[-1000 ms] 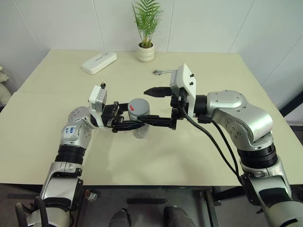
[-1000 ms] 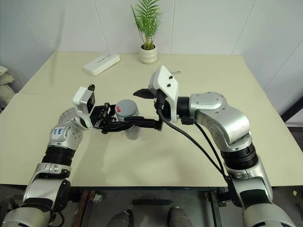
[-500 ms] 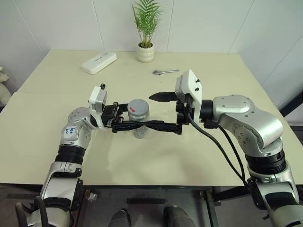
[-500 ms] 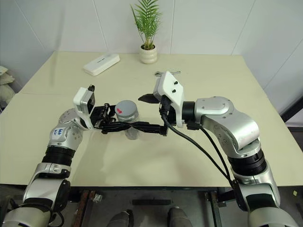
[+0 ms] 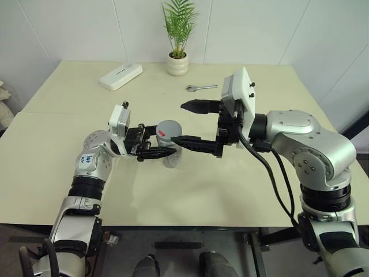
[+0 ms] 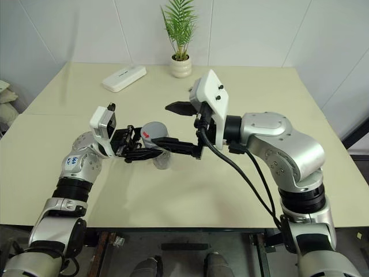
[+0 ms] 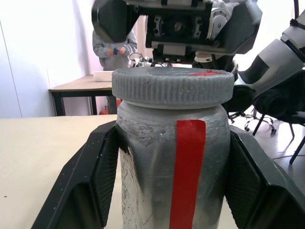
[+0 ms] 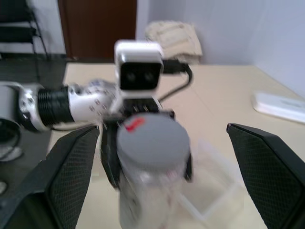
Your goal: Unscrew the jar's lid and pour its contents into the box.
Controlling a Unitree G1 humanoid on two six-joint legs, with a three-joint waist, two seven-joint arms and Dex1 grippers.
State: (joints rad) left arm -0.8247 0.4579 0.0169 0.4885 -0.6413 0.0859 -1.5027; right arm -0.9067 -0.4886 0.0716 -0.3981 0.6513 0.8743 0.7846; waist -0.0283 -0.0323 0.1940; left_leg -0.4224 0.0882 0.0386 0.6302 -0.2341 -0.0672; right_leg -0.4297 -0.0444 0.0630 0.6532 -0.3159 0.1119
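From the left eye view, we find the jar (image 5: 170, 151) upright over the middle of the desk (image 5: 69, 115), clamped at its body by the left gripper (image 5: 164, 151). The lid (image 5: 169, 129) sits on the jar's top, its red mark facing the left arm. The right gripper (image 5: 177, 123) stands wide open just beside the lid, one finger behind it and higher, the other in front at about lid level; neither finger appears to touch it. At the far edge of the desk we note a white plant pot (image 5: 177, 64), a flat white case (image 5: 120, 76) and a wrench (image 5: 200, 88).

From the right eye view, we confirm the same arrangement. We cannot pick out the box here.

From the left wrist view, we see the two black fingers (image 7: 90, 176) pressed against opposite sides of the jar, the red stripe running down its near face. The ribbed lid is seated squarely on the neck. The right gripper's body hangs behind and above the lid. A person (image 7: 113, 47) stands in the background near another table.

From the right wrist view, we see both fingers (image 8: 71, 176) spread far apart with the lidded jar between them and clear of both. The box (image 8: 214, 195), clear and shallow, lies on the desk just beside the jar.
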